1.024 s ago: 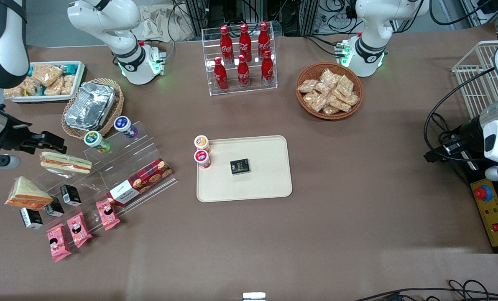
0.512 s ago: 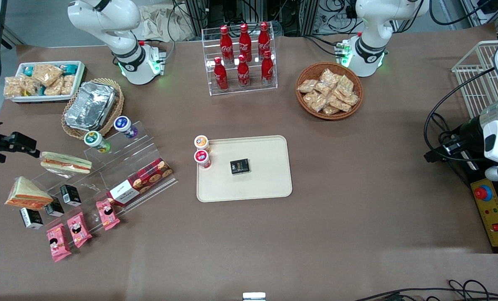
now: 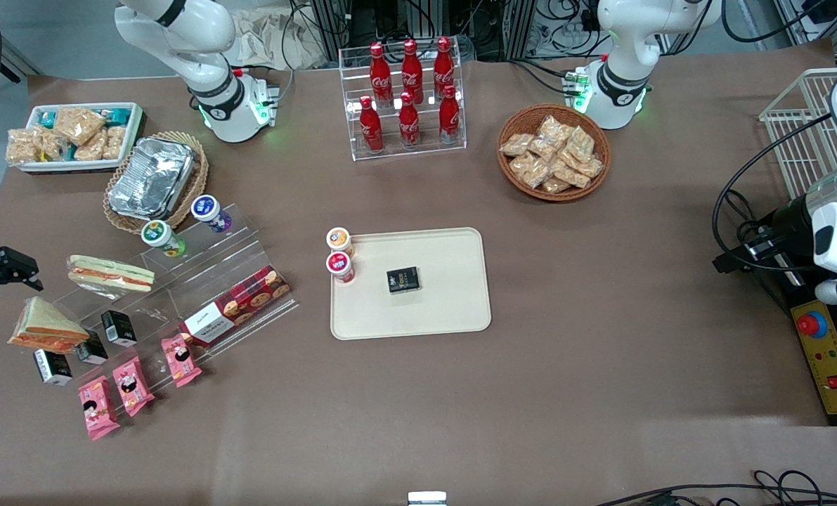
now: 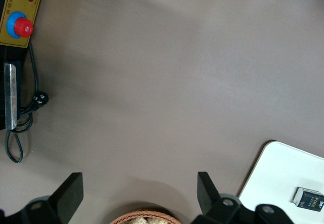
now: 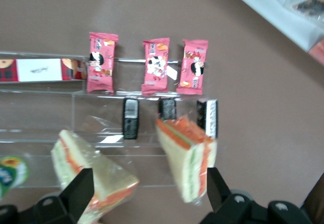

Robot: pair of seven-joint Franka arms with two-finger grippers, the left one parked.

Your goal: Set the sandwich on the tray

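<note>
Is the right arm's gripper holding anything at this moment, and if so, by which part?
Nothing is held. The gripper hangs with open jaws above the sandwich, which lies on the clear display stand.

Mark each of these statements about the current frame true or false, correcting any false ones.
1. The sandwich already lies on the tray. False: it sits by the clear display stand toward the working arm's end of the table.
2. A small black box lies on the tray. True.
3. The gripper is shut on the sandwich. False: it hangs open above it, holding nothing.
4. Two capped cups stand at the tray's edge. True.
5. The wicker basket holds red bottles. False: it holds snack packets.
</note>
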